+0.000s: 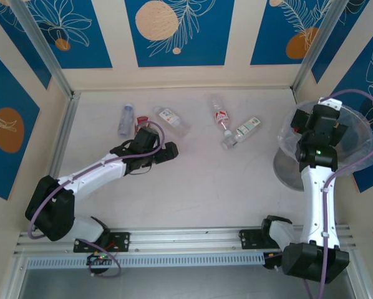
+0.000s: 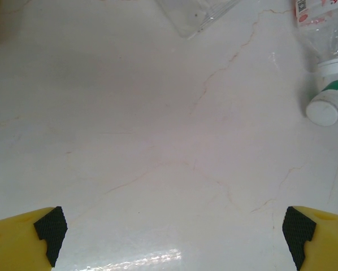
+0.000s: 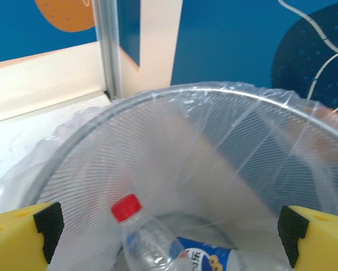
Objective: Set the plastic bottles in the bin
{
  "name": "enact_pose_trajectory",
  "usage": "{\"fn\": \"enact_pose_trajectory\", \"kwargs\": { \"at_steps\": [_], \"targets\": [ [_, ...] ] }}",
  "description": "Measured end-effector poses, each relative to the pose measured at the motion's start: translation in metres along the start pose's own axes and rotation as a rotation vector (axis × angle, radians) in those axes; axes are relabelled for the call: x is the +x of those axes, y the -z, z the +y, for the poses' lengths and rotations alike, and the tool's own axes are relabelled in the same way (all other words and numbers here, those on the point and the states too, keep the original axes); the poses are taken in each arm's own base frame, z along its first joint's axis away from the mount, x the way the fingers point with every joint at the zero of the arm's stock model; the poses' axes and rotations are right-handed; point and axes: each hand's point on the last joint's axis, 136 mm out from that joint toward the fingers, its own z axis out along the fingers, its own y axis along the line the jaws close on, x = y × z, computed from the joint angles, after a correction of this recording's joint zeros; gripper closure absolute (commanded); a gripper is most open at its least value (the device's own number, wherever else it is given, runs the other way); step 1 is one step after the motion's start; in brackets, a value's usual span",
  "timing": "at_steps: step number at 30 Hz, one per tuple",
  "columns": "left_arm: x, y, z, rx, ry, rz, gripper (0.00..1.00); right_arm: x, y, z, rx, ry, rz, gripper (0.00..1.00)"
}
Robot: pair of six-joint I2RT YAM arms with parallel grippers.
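**Both my grippers wide and empty; five bottles on the table, two in the bin**

Furthest left on the table (image 1: pixel 193 187), the blue-tinted bottle (image 1: pixel 125 118) lies on its side, beyond my left arm's wrist and apart from it.

My left gripper (image 1: pixel 172 151) reaches out low over the table and points right. From its wrist camera, my left gripper's fingers (image 2: pixel 50 231) stand at the two lower corners, spread as wide as they go, with bare table between them and nothing in their grasp.

The white-labelled bottle (image 1: pixel 171 119) lies just past that gripper on the far side, not touching it. One corner of a clear bottle (image 2: pixel 197 14) shows at the top edge of the wrist view.

Further right come the red-labelled bottle (image 1: pixel 219 113) and the green-labelled bottle (image 1: pixel 244 131), lying close together and well ahead of my left fingertips. In the wrist view a white cap (image 2: pixel 325 108) sits at the right, clear of my fingers.

At the far right stands the bin (image 1: pixel 361 134), lined with a crinkled plastic bag (image 3: pixel 248 147). My right gripper (image 1: pixel 317 124) hangs over its mouth. Its fingers (image 3: pixel 47 226) are also fully apart and hold nothing. Below and between them, inside the bin, a red-capped bottle (image 3: pixel 126 208) and one with a blue label lie against the liner.
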Motion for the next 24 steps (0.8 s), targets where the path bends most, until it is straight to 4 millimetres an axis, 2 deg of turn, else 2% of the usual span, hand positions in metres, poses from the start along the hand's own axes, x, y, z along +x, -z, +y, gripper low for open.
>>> {"fn": "enact_pose_trajectory", "kwargs": {
  "at_steps": [5,11,20,24],
  "targets": [
    [-0.001,0.001,0.008,-0.041,0.004,-0.012,0.01,-0.001,0.011,0.022,-0.114,-0.027,0.004,0.0],
    [-0.007,0.008,0.014,-0.066,0.025,-0.054,0.01,-0.007,0.036,0.055,-0.3,-0.061,-0.023,0.01],
    [-0.006,0.019,0.033,-0.119,0.069,-0.11,0.01,-0.001,0.083,0.126,-0.643,-0.125,0.026,0.01],
    [-0.001,0.022,0.043,-0.131,0.079,-0.119,0.01,0.005,0.098,0.146,-0.714,-0.162,0.06,0.01]
  ]
}}
